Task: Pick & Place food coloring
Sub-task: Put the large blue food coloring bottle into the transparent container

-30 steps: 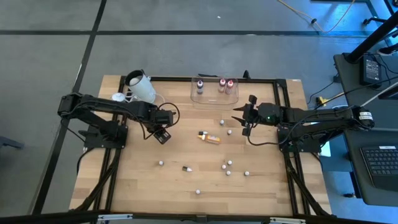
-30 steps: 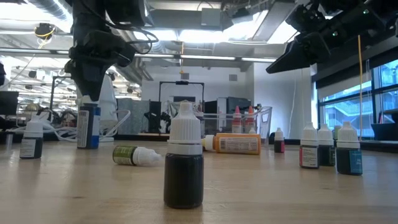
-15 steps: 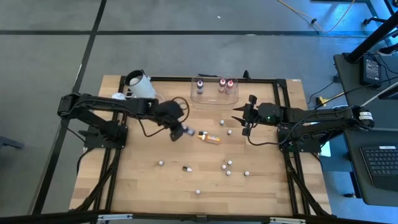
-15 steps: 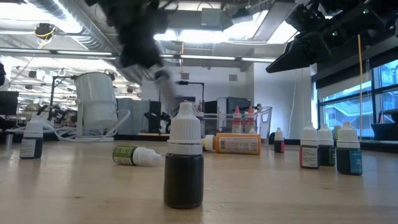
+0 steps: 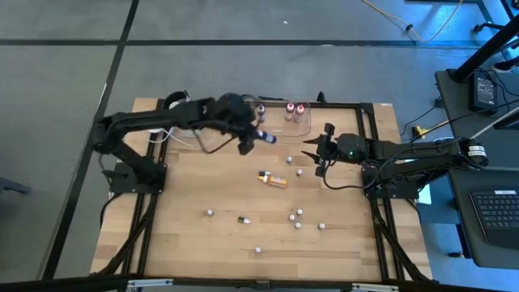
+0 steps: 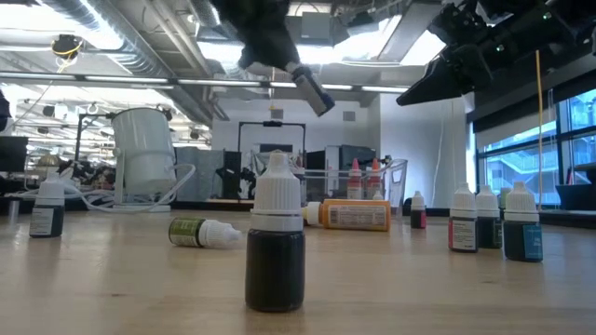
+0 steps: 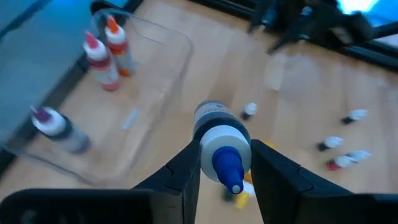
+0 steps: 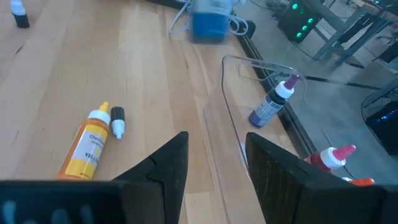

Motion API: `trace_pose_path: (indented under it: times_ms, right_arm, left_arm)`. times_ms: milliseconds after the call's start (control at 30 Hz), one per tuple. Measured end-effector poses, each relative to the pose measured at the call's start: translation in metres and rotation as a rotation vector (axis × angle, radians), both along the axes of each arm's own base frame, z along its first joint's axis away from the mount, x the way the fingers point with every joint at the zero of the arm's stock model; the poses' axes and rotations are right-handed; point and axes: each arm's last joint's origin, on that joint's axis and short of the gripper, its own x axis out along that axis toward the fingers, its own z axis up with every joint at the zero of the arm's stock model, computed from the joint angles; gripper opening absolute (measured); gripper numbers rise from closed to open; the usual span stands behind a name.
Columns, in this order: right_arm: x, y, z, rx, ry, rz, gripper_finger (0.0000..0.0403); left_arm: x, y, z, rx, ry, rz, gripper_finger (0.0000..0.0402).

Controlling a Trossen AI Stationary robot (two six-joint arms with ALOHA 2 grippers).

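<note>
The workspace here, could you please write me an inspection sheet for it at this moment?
Surface: wooden table in a black frame.
Job's things: clear tub at the far edge holds three bottles: purple, red and another. Orange-yellow bottle lies on its side mid-table. Small bottles stand scattered nearer the front, e.g..
Clutter: white cup by the far left corner.
Grippers: left claw is raised beside the tub, shut on a blue-tipped bottle. Right claw hangs open above the table, right of the tub, empty.
Cables: white lead by the cup.
Surroundings: grey floor; lab room behind; desk with keyboard at right.
</note>
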Motion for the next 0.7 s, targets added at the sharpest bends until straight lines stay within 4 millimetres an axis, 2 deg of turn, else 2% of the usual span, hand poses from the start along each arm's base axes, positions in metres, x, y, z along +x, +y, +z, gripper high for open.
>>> trace_pose_path:
  times_ms: [133,333,500,700]
  right_arm:
    - [0.000,0.000,0.000,0.000,0.001,0.000,0.0163]
    - [0.000,0.000,-0.001,0.000,0.008,0.000,0.0163]
    - [0.000,0.000,-0.001,-0.001,0.012,0.001,0.0163]
    - [0.000,0.000,-0.001,-0.001,0.012,0.001,0.0163]
  left_arm:
    - [0.021,0.028,0.009,0.059,0.065,0.000,0.0117]
    - [0.050,0.079,0.003,0.098,0.166,0.047,0.0116]
    - [0.071,0.116,-0.018,0.126,0.225,0.085,0.0118]
    - [0.077,0.144,-0.051,0.104,0.346,0.124,0.0116]
